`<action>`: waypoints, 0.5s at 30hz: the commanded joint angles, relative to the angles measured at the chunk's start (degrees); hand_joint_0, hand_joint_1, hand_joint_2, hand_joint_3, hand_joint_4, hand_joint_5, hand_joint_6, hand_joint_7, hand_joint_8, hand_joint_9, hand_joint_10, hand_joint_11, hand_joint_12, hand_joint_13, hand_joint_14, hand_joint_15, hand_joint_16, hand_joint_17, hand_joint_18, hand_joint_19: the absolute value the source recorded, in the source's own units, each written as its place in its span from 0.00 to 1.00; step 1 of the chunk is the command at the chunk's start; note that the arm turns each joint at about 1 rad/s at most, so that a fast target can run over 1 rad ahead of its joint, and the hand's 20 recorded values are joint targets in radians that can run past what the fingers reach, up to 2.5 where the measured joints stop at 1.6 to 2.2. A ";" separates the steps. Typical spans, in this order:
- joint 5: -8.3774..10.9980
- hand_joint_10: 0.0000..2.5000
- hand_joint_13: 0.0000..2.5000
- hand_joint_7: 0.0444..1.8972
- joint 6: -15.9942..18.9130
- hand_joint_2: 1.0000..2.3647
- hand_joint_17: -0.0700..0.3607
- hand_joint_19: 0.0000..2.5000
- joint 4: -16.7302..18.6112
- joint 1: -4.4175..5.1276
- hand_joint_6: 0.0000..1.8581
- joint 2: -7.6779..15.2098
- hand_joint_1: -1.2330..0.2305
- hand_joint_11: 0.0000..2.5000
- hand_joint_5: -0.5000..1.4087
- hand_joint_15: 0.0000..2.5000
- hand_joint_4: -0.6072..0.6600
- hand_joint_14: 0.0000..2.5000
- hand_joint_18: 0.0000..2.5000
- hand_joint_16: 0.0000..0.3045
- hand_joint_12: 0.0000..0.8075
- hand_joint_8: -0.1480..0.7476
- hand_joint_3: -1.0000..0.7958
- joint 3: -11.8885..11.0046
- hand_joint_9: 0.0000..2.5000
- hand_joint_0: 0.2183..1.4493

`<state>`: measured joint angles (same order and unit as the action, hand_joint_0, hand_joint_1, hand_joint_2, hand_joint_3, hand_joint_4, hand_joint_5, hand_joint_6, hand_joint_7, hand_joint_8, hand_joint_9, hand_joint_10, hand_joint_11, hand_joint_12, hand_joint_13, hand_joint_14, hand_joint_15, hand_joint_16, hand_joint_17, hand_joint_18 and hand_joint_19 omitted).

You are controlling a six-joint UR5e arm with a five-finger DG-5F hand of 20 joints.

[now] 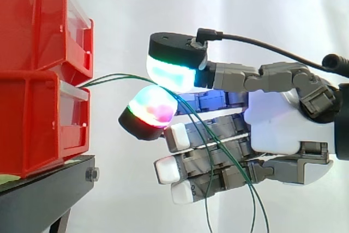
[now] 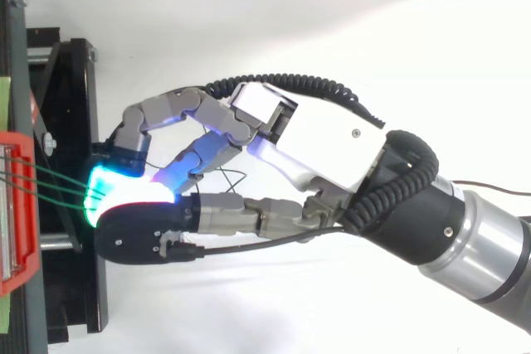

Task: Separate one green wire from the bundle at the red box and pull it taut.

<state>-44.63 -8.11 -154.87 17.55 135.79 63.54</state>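
Observation:
Two red bins are stacked at the left, the upper one (image 1: 38,20) on the lower one (image 1: 32,118); the top view shows the red box (image 2: 18,263) at the left edge. Thin green wires (image 1: 125,76) leave the gap between the bins and run right to my hand (image 1: 278,118). Two glowing fingertips (image 1: 172,72) meet on the wires, a cyan-green pad above and a red-magenta one below. In the top view up to three green wires (image 2: 58,173) run side by side from the box to the pinching pads of the hand (image 2: 323,138). How many are pinched I cannot tell.
The bins rest on a black stand (image 1: 43,195), whose frame (image 2: 70,288) ends short of the fingertips. Past the pinch, loose green wire lengths (image 1: 253,205) hang down across the other, straighter fingers. A white curtain lies behind.

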 commanded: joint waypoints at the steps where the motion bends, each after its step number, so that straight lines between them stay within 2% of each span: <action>1: 0.25 0.01 0.43 0.56 0.11 0.02 0.41 0.17 -0.08 0.21 0.48 0.00 0.33 0.38 0.15 0.22 0.50 0.01 0.36 0.15 0.45 0.47 0.47 0.01 0.47 0.33; 4: 0.25 0.01 0.43 0.56 0.20 0.02 0.41 0.17 -0.08 0.29 0.49 0.00 0.33 0.38 0.15 0.22 0.46 0.01 0.36 0.15 0.44 0.47 0.46 0.01 0.47 0.36; 7: 0.34 0.01 0.42 0.51 0.46 0.01 0.41 0.16 -0.08 0.47 0.48 0.00 0.31 0.38 0.15 0.22 0.50 0.01 0.36 0.15 0.43 0.46 0.41 0.01 0.45 0.38; 8: 0.34 0.01 0.42 0.51 0.46 0.01 0.41 0.16 -0.08 0.47 0.48 0.09 0.29 0.38 0.15 0.22 0.53 0.01 0.36 0.15 0.43 0.46 0.34 0.01 0.45 0.36; 10: 0.42 0.01 0.42 0.50 0.64 0.00 0.41 0.17 -0.17 0.47 0.48 0.00 0.31 0.38 0.15 0.22 0.54 0.01 0.35 0.15 0.43 0.46 0.30 0.01 0.45 0.35; 11: 0.42 0.01 0.43 0.50 0.73 0.00 0.41 0.17 -0.44 0.47 0.47 0.00 0.35 0.37 0.15 0.22 0.55 0.01 0.35 0.15 0.43 0.46 0.28 0.01 0.46 0.32; 15: 0.42 0.01 0.44 0.50 1.25 0.00 0.42 0.17 -0.88 0.56 0.47 0.00 0.45 0.37 0.16 0.22 0.57 0.01 0.37 0.16 0.47 0.49 0.28 0.01 0.48 0.26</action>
<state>-44.25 -7.25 -155.44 18.05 135.80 63.56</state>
